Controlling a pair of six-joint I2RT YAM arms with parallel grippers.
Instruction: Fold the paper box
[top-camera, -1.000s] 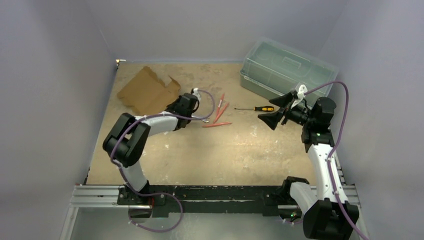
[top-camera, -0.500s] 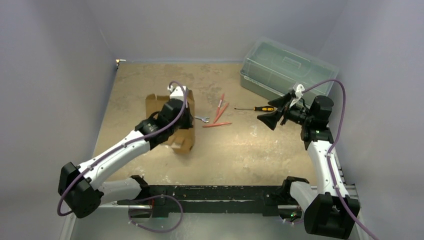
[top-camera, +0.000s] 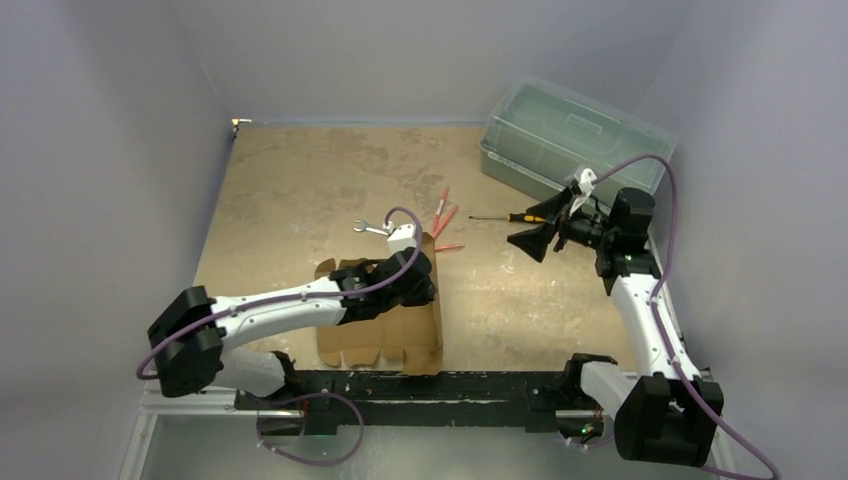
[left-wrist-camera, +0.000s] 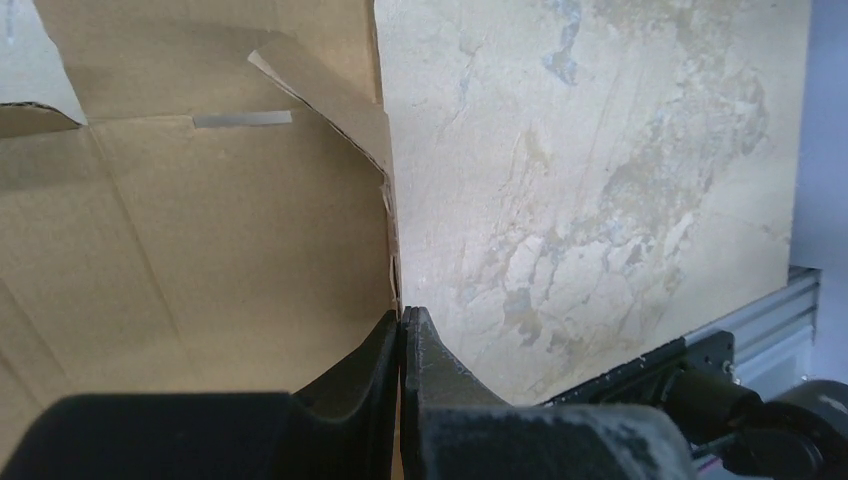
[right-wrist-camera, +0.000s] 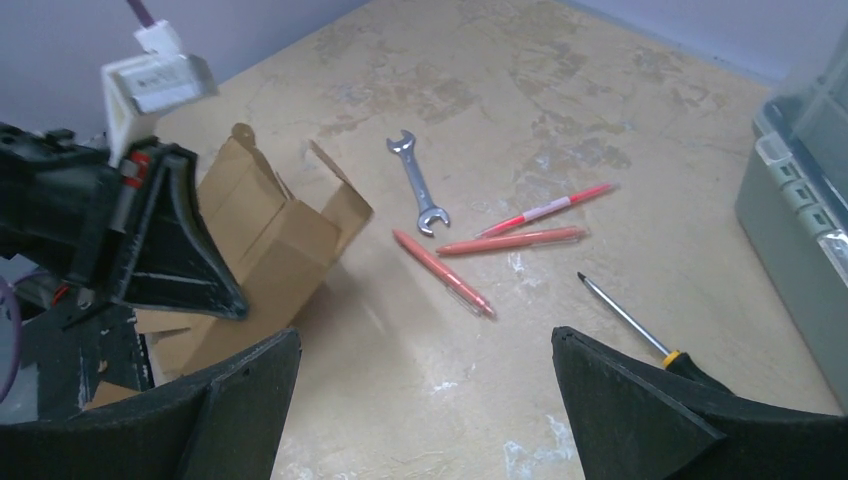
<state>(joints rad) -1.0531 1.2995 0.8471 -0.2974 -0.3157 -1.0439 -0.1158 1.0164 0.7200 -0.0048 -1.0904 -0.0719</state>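
Note:
The paper box (top-camera: 385, 335) is a brown cardboard sheet with flaps, partly raised, near the table's front edge at the centre. My left gripper (top-camera: 424, 290) is shut on the box's right edge. In the left wrist view the jaws (left-wrist-camera: 401, 318) pinch that edge, and the cardboard (left-wrist-camera: 200, 240) fills the left half. My right gripper (top-camera: 536, 229) hangs open and empty above the table to the right. In the right wrist view its fingers (right-wrist-camera: 425, 345) are wide apart, and the box (right-wrist-camera: 275, 235) and the left gripper (right-wrist-camera: 175, 245) show at the left.
A translucent green-tinted lidded bin (top-camera: 570, 135) stands at the back right. A screwdriver (top-camera: 512, 216), three red pens (top-camera: 443, 215) and a small wrench (top-camera: 372, 228) lie mid-table; the pens (right-wrist-camera: 520, 238) and wrench (right-wrist-camera: 420, 185) show in the right wrist view. Grey walls enclose the table.
My left gripper has dragged the cardboard from the back left to the front centre, lifting its right edge. The right gripper stayed open and barely shifted.

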